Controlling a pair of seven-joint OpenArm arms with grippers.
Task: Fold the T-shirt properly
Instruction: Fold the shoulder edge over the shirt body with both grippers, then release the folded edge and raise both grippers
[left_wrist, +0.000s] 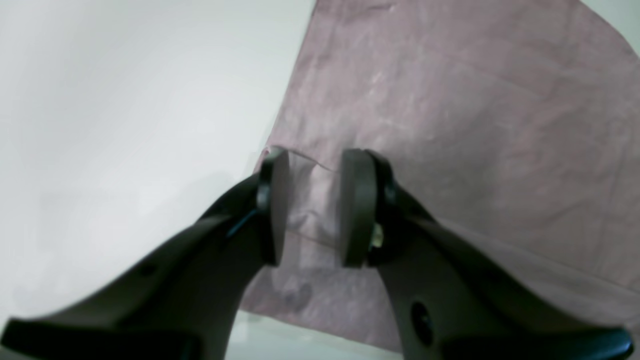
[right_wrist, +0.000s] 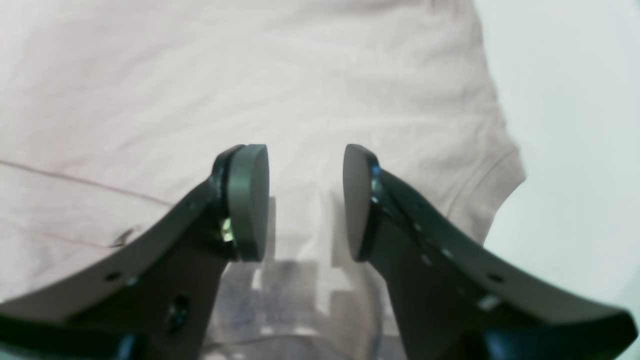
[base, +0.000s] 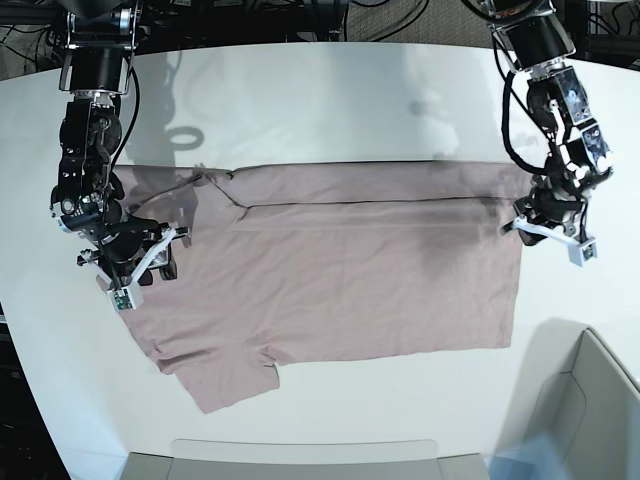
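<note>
Sleeve end of the T-shirt (base: 330, 270) sits nearest the front edge of the desk (base: 330, 100), w/ a short sleeve poking out toward the front-left corner. Shirt lies flat across the desk's middle, long axis running left-right, upper portion folded over so a crease line runs along the far side; fabric lightly wrinkled, dusty mauve-pink. A pale bin or tray (base: 590, 400) sits at the front-right corner, well apart from the shirt. Right gripper (base: 135, 262) is over the shirt's left end, near the left edge of the desk; in the right wrist view the right gripper (right_wrist: 305, 202) has its jaws parted w/ a clear gap, nothing clamped, pink cloth (right_wrist: 250, 75) visible btwn and beyond the pads, sleeve hem off to one side. Left gripper (base: 548, 225) is at the shirt's right end, by the hem corner toward the right edge of the desk. In the left wrist view the left gripper (left_wrist: 314, 205) shows jaws apart w/ a bit of shirt edge (left_wrist: 450, 100) lying in the gap; the pads don't appear pressed onto it, so it reads as open around the fabric corner rather than pinching it. Far half of the desk is bare white surface w/ arm shadows.
</note>
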